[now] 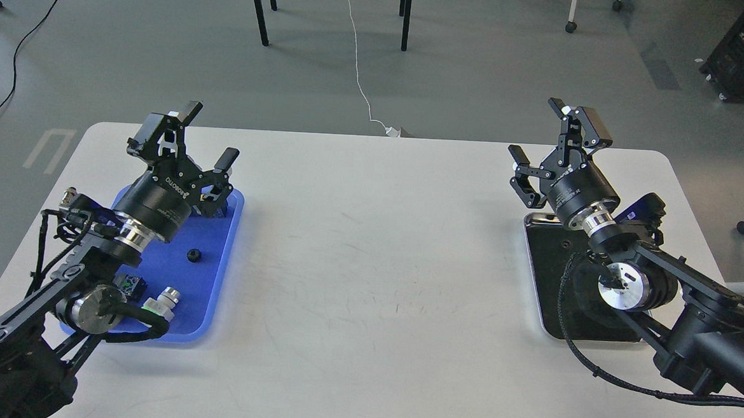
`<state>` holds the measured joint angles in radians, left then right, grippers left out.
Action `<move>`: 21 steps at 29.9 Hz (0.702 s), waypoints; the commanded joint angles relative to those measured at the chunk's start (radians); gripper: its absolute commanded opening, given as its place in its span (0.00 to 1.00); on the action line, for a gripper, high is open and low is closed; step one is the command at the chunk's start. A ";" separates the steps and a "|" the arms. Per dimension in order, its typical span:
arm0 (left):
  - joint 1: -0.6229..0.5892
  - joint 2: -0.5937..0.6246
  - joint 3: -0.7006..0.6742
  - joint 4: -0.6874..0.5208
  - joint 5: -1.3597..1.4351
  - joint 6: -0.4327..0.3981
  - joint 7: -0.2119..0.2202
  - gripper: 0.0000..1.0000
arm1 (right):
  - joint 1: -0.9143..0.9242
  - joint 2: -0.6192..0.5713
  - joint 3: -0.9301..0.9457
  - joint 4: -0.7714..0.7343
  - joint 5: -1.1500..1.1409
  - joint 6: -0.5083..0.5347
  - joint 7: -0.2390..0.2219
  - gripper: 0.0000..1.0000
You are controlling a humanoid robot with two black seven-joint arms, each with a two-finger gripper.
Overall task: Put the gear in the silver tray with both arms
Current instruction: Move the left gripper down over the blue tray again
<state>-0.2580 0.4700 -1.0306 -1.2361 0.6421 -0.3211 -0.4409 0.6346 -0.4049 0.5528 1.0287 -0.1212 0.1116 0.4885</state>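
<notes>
A small black gear [194, 256] lies on the blue tray [218, 290] at desk left; likely light, hard, slippery, best pinched across its rim; both grippers' jaws gape empty; silver-rimmed black tray [534, 268] sits far right.

Gear [194, 256] in left tray [222, 277]

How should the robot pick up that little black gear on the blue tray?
Probably from straight above, pinching the gear across its outer rim. It lies on the blue tray floor, with bare space around it for two fingers. The open left gripper hangs nearest, just beyond it.
</notes>
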 commanded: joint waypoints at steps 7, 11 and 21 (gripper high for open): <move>-0.064 0.347 0.011 -0.054 0.691 -0.168 -0.048 0.98 | -0.001 0.017 -0.001 -0.001 0.000 0.000 0.000 0.99; -0.066 0.482 0.062 -0.052 1.132 -0.168 -0.048 0.98 | -0.010 0.017 -0.001 -0.001 -0.002 0.000 0.000 0.99; -0.176 0.504 0.336 0.052 1.540 0.074 -0.048 0.96 | -0.012 0.017 -0.004 -0.001 -0.002 0.000 0.000 0.99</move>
<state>-0.3772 0.9889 -0.7601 -1.2137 2.1656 -0.2734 -0.4891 0.6228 -0.3880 0.5501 1.0277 -0.1227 0.1120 0.4888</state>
